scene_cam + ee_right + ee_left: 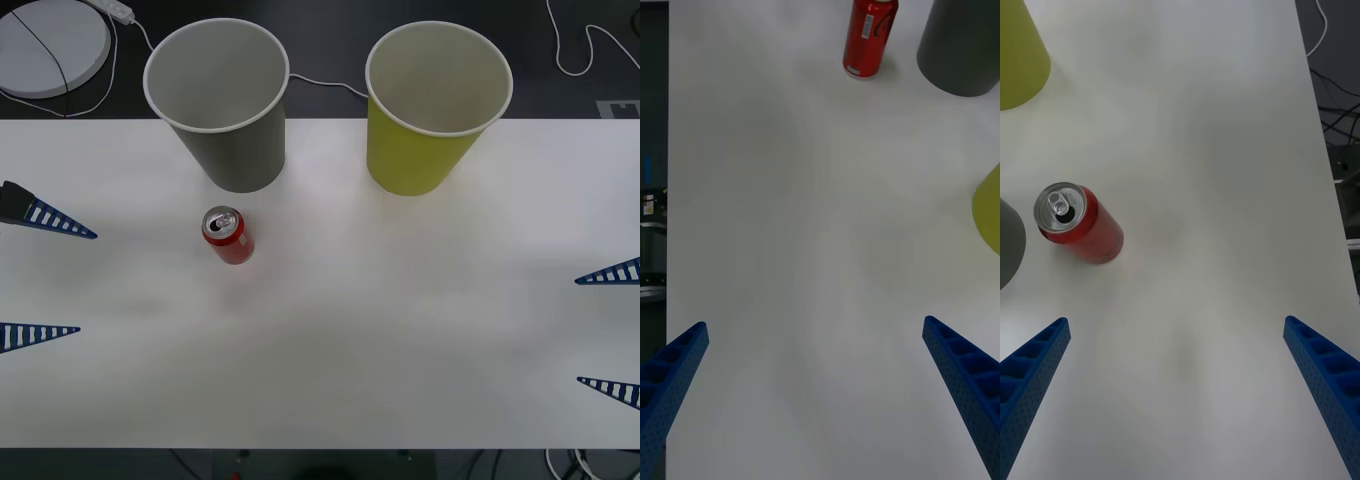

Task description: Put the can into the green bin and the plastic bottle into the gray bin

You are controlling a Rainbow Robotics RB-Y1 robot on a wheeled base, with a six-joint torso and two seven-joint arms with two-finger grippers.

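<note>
In the front view, the white tabletop (400, 330) carries three things. The gray bin (222, 100) stands upright at the far edge, toward the left side. The green bin (432, 105) stands upright at the same far edge, toward the right side, well apart from the gray one. Both bins show a pale inside with nothing in it. The can (229, 235) stands upright on the tabletop just in front of the gray bin, near it but not touching, with its silver top and pull tab up. The left claw (42, 275) hangs at the left edge of the tabletop with its two blue fingers spread wide and nothing between them. The right claw (610, 330) hangs at the right edge, also spread wide and holding nothing. Beyond the far edge, a round white disc (50, 45) with a cable lies on the dark floor.

In the right wrist view, the right claw (812, 397) is wide open over bare tabletop (805, 225). The can (869, 37) stands far from it, just beside the gray bin (961, 49), and a part of the green bin (989, 214) shows nearer to this claw.

In the left wrist view, the left claw (1172, 397) is wide open and empty. The can (1079, 225) stands near it on the tabletop (1225, 187), between the gray bin's (1009, 240) wall and the open middle of the tabletop. The green bin (1021, 52) stands farther off.
</note>
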